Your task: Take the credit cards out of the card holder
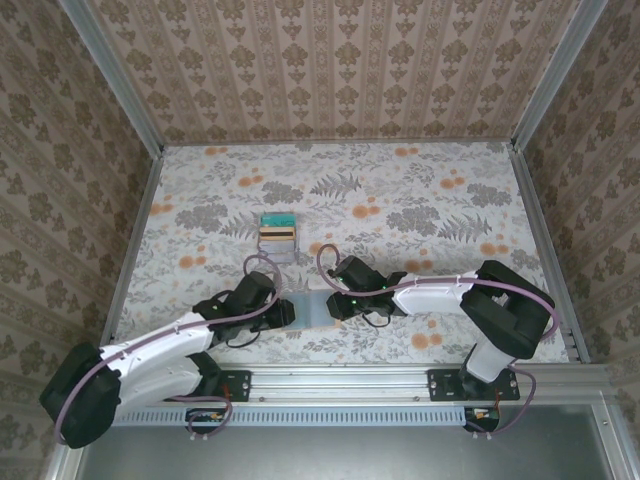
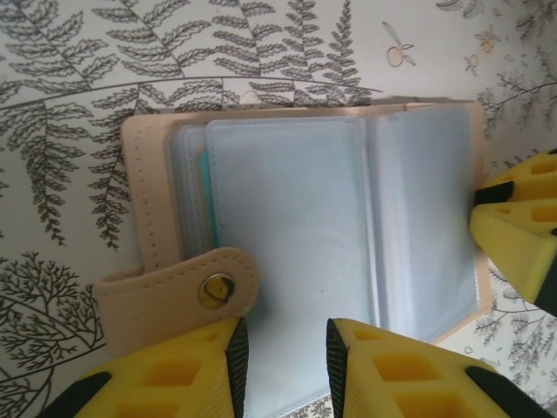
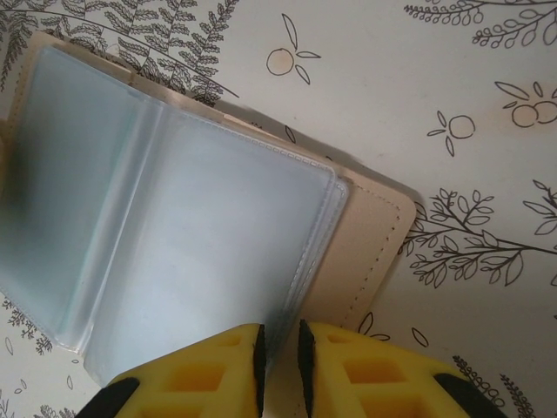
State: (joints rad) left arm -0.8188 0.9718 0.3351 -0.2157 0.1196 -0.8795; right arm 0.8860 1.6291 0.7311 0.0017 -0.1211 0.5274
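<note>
Floral-print tablecloth (image 1: 420,200), damask-patterned wallpaper walls (image 1: 330,70) on 3 sides, aluminium rail (image 1: 340,378) along near edge

A table (image 1: 540,300) is covered with a cloth (image 1: 420,190) printed with grey ferns and orange blossoms. It is enclosed on three sides by walls (image 1: 330,70) papered in brown damask, with aluminium posts (image 1: 111,70) set in the far corners. An aluminium rail (image 1: 340,378) is fixed along the near edge.

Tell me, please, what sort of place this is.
Probably a purpose-built robot recording booth rather than a home: patterned wallpaper panels set in an aluminium frame, a floral-printed table, and the left arm and right arm bolted to a rail at its near edge.
</note>
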